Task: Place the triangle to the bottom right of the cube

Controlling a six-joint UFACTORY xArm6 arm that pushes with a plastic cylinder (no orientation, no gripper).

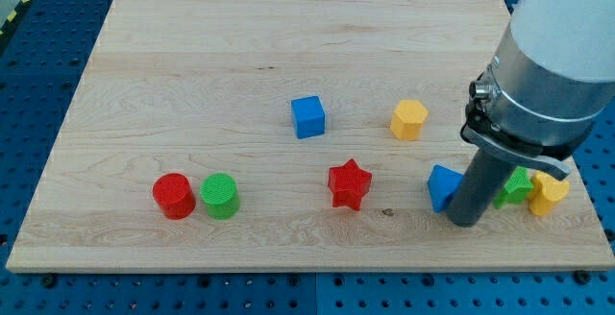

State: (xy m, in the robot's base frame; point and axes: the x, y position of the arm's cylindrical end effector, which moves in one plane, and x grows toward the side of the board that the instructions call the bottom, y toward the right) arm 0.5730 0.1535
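Observation:
A blue cube (308,117) sits near the middle of the wooden board (192,84). A blue triangle (442,186) lies to the cube's lower right, partly hidden by the rod. My tip (466,221) rests on the board right beside the triangle, at its right and lower edge; they seem to touch.
A red star (349,184) lies left of the triangle. A yellow hexagon (409,120) sits above it. A green block (517,187) and a yellow block (549,194) lie right of the rod, partly hidden. A red cylinder (174,196) and a green cylinder (220,197) stand at lower left.

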